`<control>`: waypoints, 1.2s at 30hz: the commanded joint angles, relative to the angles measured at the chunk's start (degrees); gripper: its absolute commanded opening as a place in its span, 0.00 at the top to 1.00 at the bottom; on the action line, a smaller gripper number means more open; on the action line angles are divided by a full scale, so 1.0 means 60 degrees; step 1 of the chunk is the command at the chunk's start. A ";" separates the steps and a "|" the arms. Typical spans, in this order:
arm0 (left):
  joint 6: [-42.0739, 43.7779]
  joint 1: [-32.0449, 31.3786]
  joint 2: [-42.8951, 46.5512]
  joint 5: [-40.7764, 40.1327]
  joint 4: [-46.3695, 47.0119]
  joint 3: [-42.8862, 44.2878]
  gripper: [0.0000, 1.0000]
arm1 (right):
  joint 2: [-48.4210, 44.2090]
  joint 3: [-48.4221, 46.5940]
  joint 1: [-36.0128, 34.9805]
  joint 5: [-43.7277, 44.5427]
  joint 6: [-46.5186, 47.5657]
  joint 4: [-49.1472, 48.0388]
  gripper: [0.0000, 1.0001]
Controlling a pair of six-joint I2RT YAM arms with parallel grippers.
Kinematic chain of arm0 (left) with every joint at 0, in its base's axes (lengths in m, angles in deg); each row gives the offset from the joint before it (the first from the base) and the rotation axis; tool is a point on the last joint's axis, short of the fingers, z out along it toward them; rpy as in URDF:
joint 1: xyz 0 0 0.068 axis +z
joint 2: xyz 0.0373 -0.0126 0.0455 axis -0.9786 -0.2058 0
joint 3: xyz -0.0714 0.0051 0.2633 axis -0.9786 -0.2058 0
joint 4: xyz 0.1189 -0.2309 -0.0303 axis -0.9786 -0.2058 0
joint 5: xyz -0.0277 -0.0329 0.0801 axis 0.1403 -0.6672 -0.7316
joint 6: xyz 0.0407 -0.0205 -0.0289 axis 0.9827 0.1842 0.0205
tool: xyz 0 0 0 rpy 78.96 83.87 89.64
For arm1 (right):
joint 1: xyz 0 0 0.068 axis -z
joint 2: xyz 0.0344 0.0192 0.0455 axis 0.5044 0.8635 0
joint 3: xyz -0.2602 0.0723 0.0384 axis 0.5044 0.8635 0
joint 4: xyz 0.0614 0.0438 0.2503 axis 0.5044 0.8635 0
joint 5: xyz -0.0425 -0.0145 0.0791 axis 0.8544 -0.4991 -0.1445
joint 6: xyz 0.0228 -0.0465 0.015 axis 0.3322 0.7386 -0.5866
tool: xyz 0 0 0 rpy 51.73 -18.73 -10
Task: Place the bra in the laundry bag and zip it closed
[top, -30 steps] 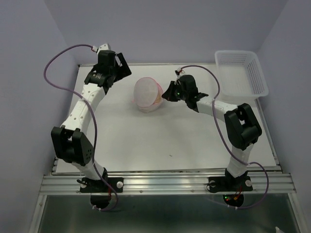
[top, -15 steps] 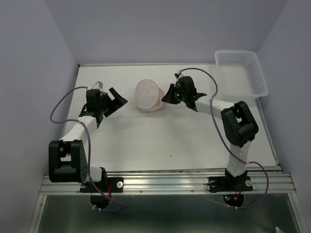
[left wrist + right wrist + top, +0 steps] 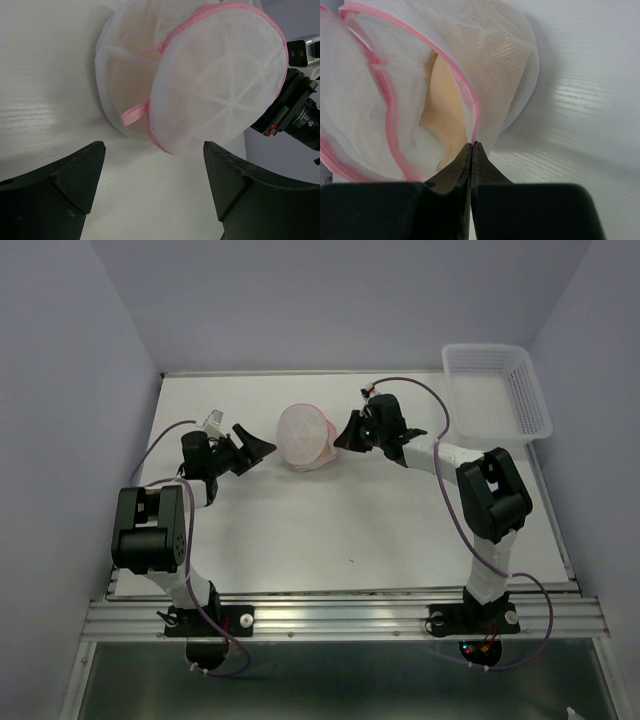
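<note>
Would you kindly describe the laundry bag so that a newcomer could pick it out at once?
On the white table, look at the far middle, between the left hand and the right hand. The laundry bag is the round pouch of translucent white mesh with a tan bra inside. Its pink zipper edging and softness set it apart from the rigid basket at the far right.

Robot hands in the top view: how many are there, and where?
2. The left hand is open just left of the laundry bag, apart from it; the right hand is shut on the bag's pink-edged rim at its right side. None hidden.
</note>
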 commanded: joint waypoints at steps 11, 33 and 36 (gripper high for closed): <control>-0.0503 0.0054 -0.1386 0.1382 0.2501 0.0665 0.11 | 0.0151 -0.0468 0.0227 -0.0199 -0.0005 -0.0108 0.99; -0.2158 -0.1059 -0.3422 0.1821 0.4670 0.2173 0.50 | 0.0180 -0.0467 0.0315 -0.0507 0.0244 -0.0123 0.99; -0.2260 -0.1118 -0.3453 0.1895 0.4684 0.2277 0.72 | 0.0166 -0.0453 0.0315 -0.0507 0.0317 -0.0108 0.99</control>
